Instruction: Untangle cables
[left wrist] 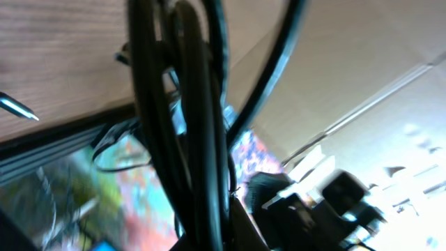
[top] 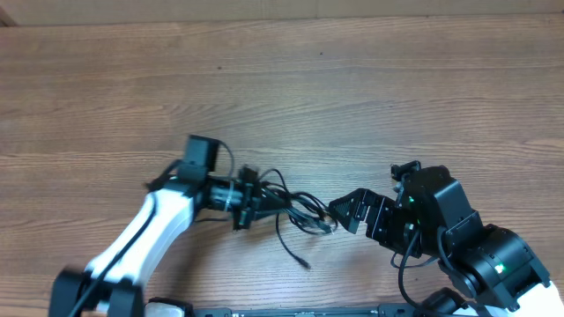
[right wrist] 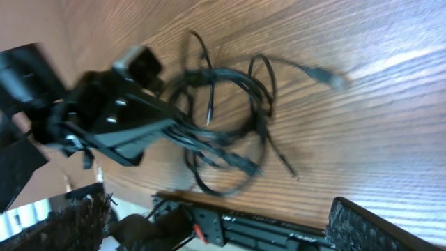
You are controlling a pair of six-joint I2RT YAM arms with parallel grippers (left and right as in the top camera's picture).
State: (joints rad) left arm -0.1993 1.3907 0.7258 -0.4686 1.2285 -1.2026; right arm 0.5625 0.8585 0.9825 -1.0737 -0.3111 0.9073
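The cables are thin black cords held tangled above the wooden table near its front edge, with one loose end trailing toward me. My left gripper is shut on the bundle's left side. In the left wrist view the black cables fill the middle, running down between the jaws, and a silver plug tip shows at the left. My right gripper stands open just right of the tangle, apart from it. The right wrist view shows the cables, a plug end, the left gripper on them, and both of my own pads.
The wooden table stretches far and wide behind the arms. Its front edge carries a black rail close under the tangle. The right arm's bulky body sits at the lower right.
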